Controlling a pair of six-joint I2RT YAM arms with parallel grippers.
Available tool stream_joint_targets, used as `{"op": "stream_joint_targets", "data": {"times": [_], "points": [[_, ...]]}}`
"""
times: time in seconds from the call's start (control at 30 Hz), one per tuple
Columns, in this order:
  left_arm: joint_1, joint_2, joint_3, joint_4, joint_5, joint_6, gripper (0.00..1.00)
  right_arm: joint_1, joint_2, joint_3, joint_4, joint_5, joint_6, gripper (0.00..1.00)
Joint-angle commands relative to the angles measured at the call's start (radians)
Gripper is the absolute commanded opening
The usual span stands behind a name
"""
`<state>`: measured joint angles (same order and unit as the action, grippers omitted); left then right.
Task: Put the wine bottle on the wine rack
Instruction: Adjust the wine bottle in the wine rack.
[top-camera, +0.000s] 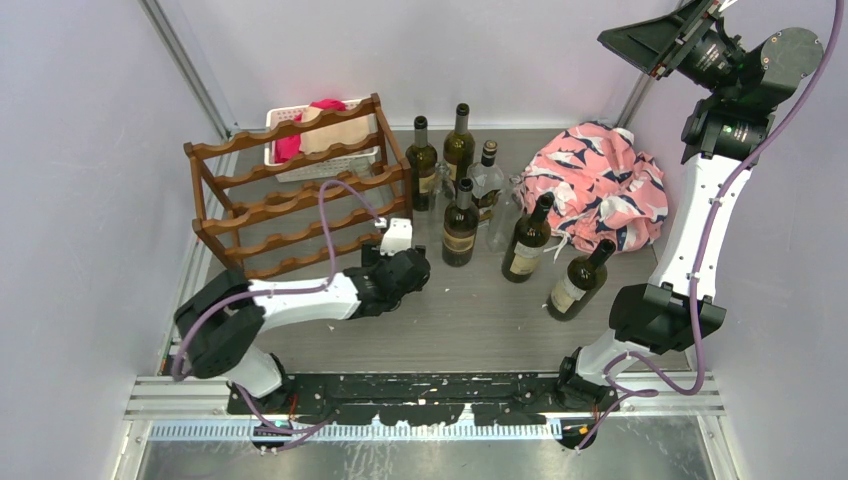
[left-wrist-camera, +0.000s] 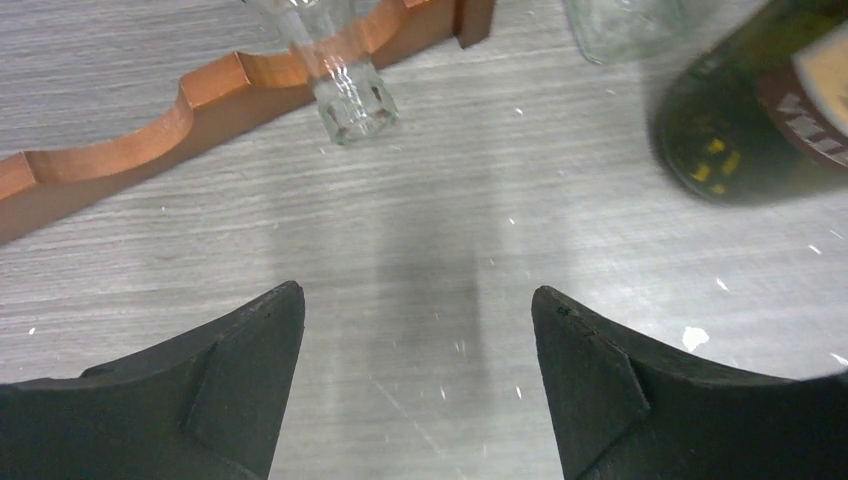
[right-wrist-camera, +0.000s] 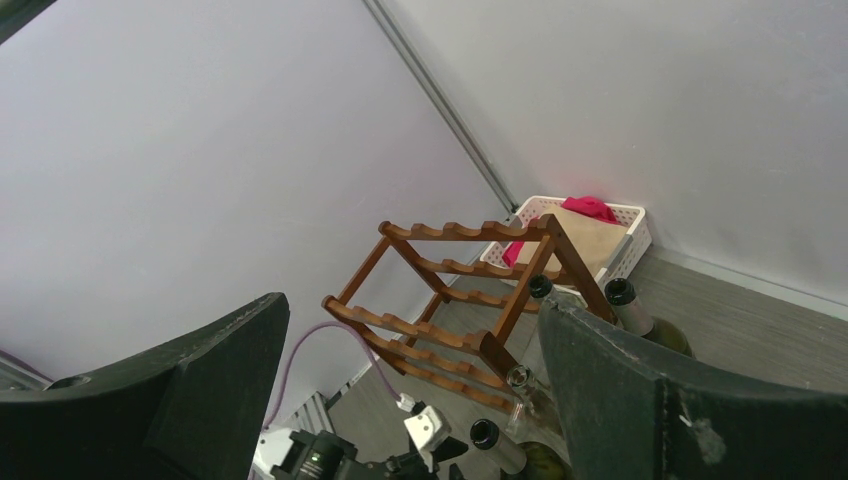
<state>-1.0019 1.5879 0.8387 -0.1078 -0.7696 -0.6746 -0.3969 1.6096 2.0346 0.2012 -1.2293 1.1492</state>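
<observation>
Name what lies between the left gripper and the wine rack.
Bare table separates the left gripper from the wine rack, as the left wrist view shows.

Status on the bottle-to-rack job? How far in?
One done: the wine rack shows one clear glass bottle; the other bottles stand on the table. In hand: nothing; left hand open, low over bare table beside the rack; right hand open, raised high. Left: grasp one, lay it on the rack.

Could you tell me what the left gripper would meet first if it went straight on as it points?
Most likely the neck of the clear glass bottle, which pokes out past the bottom rail of the wine rack. Between it and the left gripper lies only bare table, though depth is unclear.
</observation>
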Motion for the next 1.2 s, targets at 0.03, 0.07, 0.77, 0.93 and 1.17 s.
{"op": "stream_joint_targets", "data": {"times": [0.03,0.07,0.77,0.93,1.17], "points": [[-0.006,-0.207,0.031,-0.159,0.19,0.04,0.81,0.0,-0.05,0.032,0.033,-0.001,-0.005,1.0],[-0.006,-0.251,0.04,-0.174,0.219,0.059,0.8,0.0,-0.051,0.032,0.033,0.0,-0.005,1.0],[0.074,-0.442,0.334,-0.457,0.45,0.234,0.01,-0.002,-0.072,0.027,0.038,0.003,-0.006,1.0],[0.075,-0.357,0.083,-0.144,0.629,0.434,0.0,-0.003,-0.068,0.024,0.038,0.002,-0.008,1.0],[0.097,-0.117,0.016,0.079,0.585,0.751,0.0,-0.003,-0.068,0.022,0.041,0.002,-0.009,1.0]]}}
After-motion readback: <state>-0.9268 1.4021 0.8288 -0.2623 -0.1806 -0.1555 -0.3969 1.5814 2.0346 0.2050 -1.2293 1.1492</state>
